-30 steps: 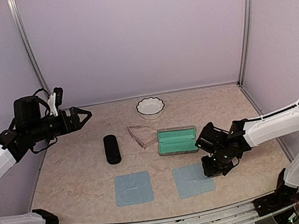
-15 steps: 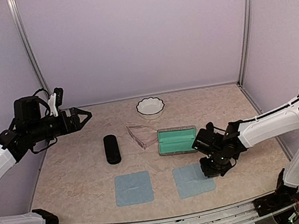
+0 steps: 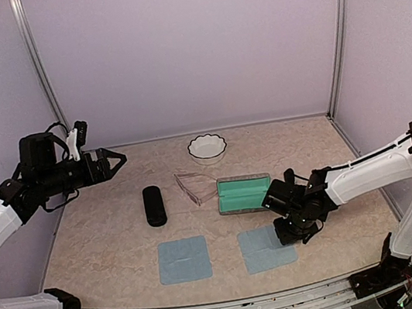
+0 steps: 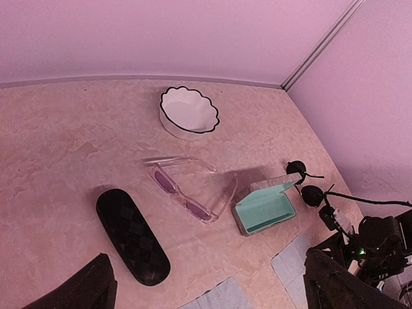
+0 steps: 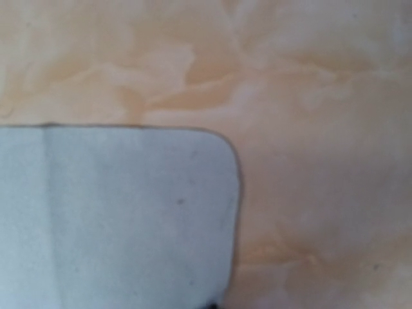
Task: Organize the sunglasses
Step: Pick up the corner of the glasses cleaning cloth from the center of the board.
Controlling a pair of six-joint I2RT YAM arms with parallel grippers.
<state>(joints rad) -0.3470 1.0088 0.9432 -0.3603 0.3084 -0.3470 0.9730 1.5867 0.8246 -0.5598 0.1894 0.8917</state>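
Sunglasses: from above, the clear pair [image 3: 195,186] lies mid-table, well apart from both grippers. The left gripper [image 3: 117,159] hangs spread above the table's left edge. The right gripper [image 3: 285,234] is pressed together at a cloth's [image 3: 262,249] right edge. Left wrist: the top of the right gripper shows just behind the teal case [image 4: 264,209]. Right wrist: only a cloth corner on the table [image 5: 309,96].

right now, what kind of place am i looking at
Probably a robot lab test booth, not a home: plain lilac panel walls on silver metal corner posts, a beige marbled tabletop, and white-and-black robot arms mounted at its near edge.
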